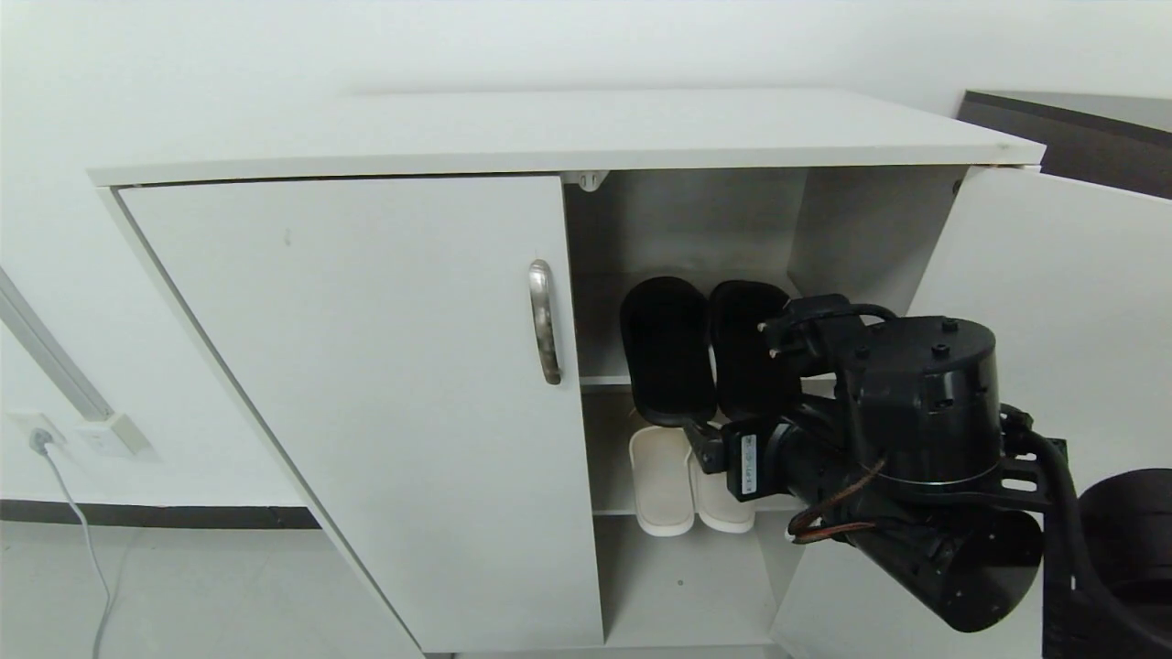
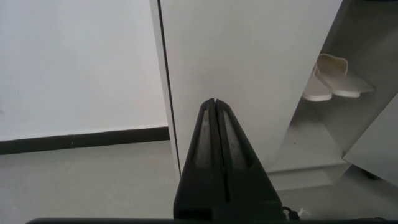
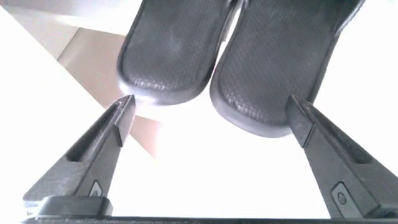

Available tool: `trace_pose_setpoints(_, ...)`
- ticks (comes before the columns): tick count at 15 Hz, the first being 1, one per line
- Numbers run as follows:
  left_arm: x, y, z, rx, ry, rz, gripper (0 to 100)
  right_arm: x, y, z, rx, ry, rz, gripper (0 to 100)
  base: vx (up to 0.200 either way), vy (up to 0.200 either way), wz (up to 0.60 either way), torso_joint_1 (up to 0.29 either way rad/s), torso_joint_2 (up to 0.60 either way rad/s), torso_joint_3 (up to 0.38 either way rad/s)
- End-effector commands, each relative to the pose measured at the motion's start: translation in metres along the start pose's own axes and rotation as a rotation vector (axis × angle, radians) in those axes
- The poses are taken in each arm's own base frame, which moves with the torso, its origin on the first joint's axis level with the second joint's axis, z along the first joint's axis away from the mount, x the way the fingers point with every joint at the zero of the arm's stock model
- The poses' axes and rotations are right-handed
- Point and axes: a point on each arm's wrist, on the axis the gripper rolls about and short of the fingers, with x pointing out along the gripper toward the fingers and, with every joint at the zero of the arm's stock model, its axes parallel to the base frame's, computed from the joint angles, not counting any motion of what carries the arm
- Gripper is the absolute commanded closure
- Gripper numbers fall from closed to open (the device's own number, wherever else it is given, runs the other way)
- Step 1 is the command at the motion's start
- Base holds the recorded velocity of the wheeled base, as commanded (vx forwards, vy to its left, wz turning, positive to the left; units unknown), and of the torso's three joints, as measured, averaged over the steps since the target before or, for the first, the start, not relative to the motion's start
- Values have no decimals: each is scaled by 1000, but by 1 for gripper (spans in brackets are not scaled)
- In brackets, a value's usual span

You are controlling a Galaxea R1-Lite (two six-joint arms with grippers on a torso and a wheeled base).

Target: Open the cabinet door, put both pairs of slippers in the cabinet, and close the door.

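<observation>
1. Right gripper (image 3: 210, 104) nearest, just in front of the open right half of the cabinet (image 1: 549, 128); jaws spread wide, pinching nothing; fingertips flank the near ends of the black slippers (image 3: 168, 56), apart from them.
2. Black slippers sit on the upper shelf (image 1: 600, 380), side by side and touching; white slippers (image 1: 664, 480) lie on the lower shelf (image 1: 613, 513) directly beneath, also side by side.
3. Left gripper (image 2: 214, 102) low in front of the closed left door (image 1: 366, 366); fingers pressed together, nothing between them.
4. Right door (image 1: 1053, 320) swung open to the right; handle (image 1: 543, 320) on the left door untouched.
5. Step in hand, as judged: both pairs look stowed, so back the right arm out and shut the door.
6. Doing it well: draw straight back toward the near side with jaws wide, so no pad catches a slipper; near ends of the black pair seem to overhang the shelf lip; nudge them farther in first, or the door may foul them; then get behind the right door and swing it left until flush.
7. Orientation: black pair's long axis runs near to far, far ends higher in the head view; textured footbed faces up, so probably lying sole-down; toe versus heel cannot be told.
8. White pair: long axis near to far, flat, straps up.
</observation>
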Motion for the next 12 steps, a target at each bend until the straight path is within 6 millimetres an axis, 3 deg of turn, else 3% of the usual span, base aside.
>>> trace_pose_setpoints(1, 0, 0, 0, 0, 3, 0, 100, -3, 0, -1, -2, 3, 7, 100, 0, 0, 0, 0, 0, 0)
trace_pose_setpoints(12, 0, 0, 0, -2, 3, 0, 100, 0, 0, -23, -56, 12, 37, 100, 0, 0, 0, 0, 0, 0)
